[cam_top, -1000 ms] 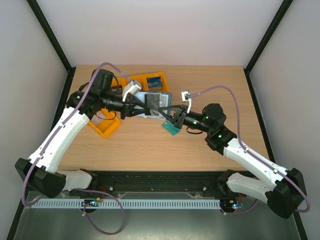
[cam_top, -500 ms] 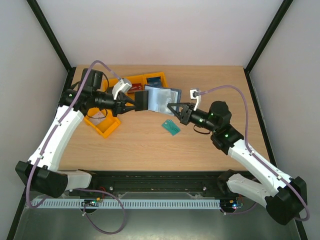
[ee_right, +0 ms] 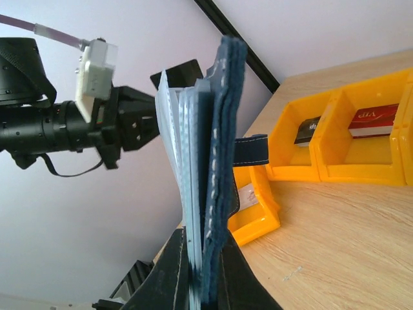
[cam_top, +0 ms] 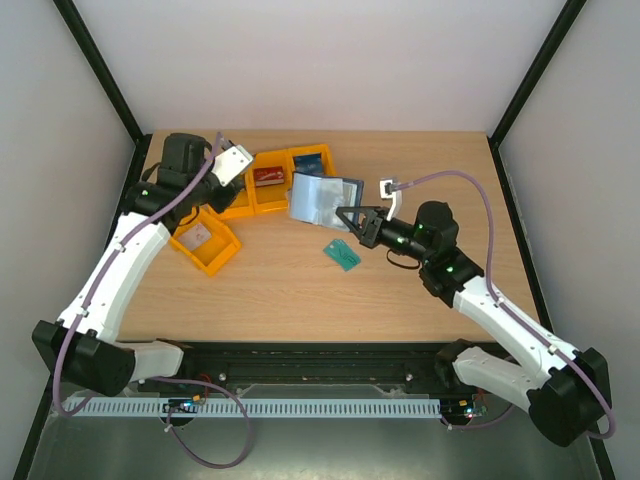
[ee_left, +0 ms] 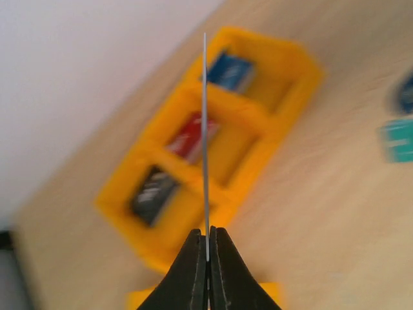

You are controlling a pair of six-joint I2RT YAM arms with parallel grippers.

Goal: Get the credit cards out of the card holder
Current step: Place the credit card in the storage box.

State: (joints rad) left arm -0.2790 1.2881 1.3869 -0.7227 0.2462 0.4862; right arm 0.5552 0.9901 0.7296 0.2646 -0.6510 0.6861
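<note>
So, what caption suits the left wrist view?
Left gripper pinching a thin card edge-on above orange bins holding a blue card, a red card and a dark card.

A light wooden table (cam_top: 300,300) with a fine oak grain fills the middle of the top view. Plain white walls (cam_top: 320,60) close it in behind and on both sides. Black frame posts (cam_top: 100,70) rise slanting from its far corners. Along the near edge runs a black rail (cam_top: 320,365), then a white slotted strip (cam_top: 320,408) and a grey metal surface (cam_top: 330,450). The light is soft and even, the shadows faint
</note>
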